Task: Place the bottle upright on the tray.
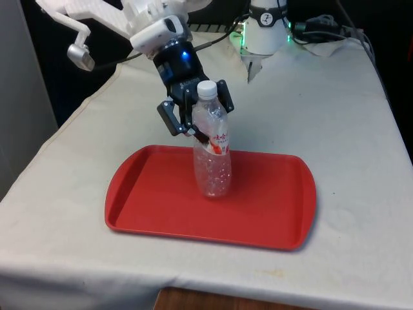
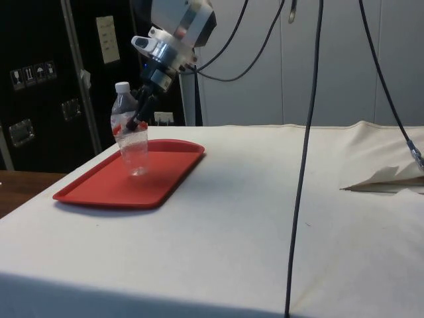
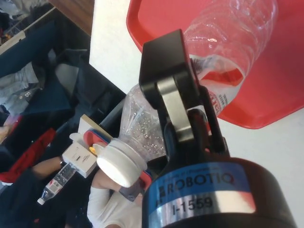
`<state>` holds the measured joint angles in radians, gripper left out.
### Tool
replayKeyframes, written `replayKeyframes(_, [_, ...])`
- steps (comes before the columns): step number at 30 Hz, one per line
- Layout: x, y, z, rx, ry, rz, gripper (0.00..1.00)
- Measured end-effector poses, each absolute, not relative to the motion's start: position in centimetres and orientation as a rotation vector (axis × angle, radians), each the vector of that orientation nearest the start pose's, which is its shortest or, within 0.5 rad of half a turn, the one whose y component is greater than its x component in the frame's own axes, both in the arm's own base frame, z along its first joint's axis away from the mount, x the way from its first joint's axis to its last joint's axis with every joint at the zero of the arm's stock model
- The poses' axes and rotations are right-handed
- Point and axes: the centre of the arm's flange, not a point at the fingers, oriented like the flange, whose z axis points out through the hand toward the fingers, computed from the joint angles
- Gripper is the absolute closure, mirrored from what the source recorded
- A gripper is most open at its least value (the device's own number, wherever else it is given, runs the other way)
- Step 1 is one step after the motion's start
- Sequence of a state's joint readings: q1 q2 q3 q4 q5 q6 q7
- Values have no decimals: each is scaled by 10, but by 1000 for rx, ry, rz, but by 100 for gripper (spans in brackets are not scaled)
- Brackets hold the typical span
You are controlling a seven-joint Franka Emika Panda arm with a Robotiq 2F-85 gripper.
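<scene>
Bottle: clear crinkled plastic, white cap, torn red-and-white label, standing upright on the red tray atop the surface. Gripper jaws hold its upper body.

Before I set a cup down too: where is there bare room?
Tray is free on both sides of the bottle; the cloth beyond it is bare. It is crowded behind the bottle, where the claw grips it.
</scene>
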<state>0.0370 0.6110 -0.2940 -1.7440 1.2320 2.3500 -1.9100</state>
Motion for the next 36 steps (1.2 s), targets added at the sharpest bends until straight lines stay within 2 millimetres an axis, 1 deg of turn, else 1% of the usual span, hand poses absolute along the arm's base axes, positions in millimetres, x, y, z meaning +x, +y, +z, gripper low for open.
replayKeyframes(9, [660, -139, 238, -2487, -1077, -917, 100])
replayKeyframes(23, [662, -135, 239, -2482, -1090, -920, 100])
replayKeyframes(36, [662, -137, 239, -2494, -1124, -933, 100])
